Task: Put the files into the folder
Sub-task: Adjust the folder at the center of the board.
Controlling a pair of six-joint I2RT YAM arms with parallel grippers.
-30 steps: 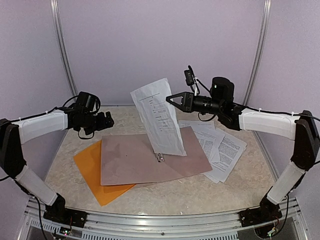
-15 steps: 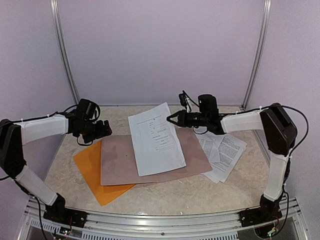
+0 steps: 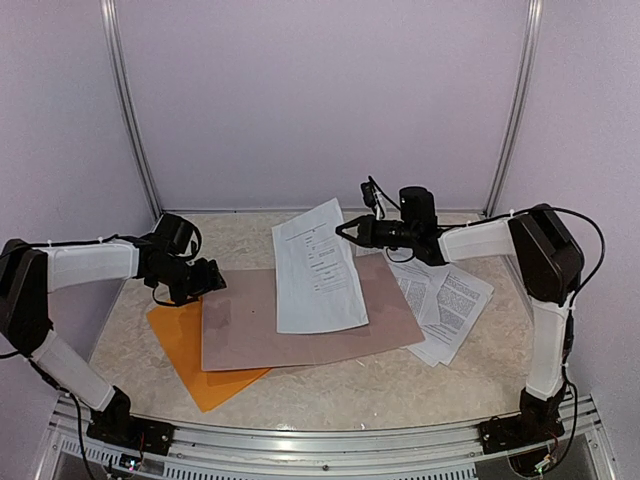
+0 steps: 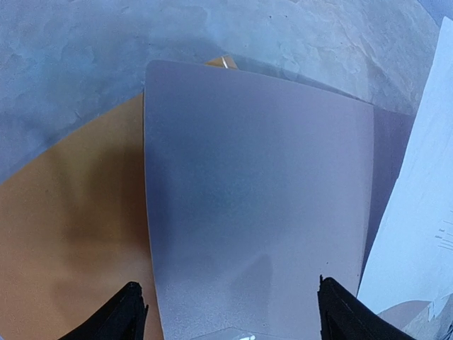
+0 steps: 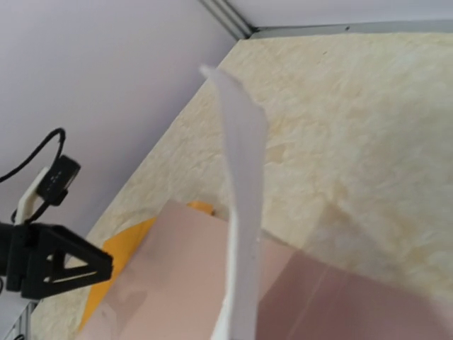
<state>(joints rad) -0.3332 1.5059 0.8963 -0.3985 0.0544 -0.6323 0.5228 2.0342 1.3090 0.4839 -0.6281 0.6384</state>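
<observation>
The orange folder (image 3: 185, 340) lies flat at the left, mostly covered by a grey-brown board (image 3: 250, 325). My right gripper (image 3: 345, 230) is shut on the far right edge of one white printed file (image 3: 318, 270), which slopes down onto the board. More files (image 3: 450, 300) lie spread at the right. My left gripper (image 3: 205, 278) hovers low at the board's left end, open. In the left wrist view its fingers straddle the board (image 4: 255, 177), with the folder (image 4: 64, 227) beside it. The right wrist view shows the held file (image 5: 244, 212) edge-on, hiding the fingers.
Pale walls with metal corner posts (image 3: 130, 110) close in the back and sides. The metal rail (image 3: 320, 440) carrying both arm bases runs along the near edge. Bare speckled tabletop (image 3: 380, 385) shows in front of the board.
The right gripper has lowered the sheet from upright in the air to sloping on the board. The left gripper has dropped toward the board's left end and its jaws have narrowed slightly.
</observation>
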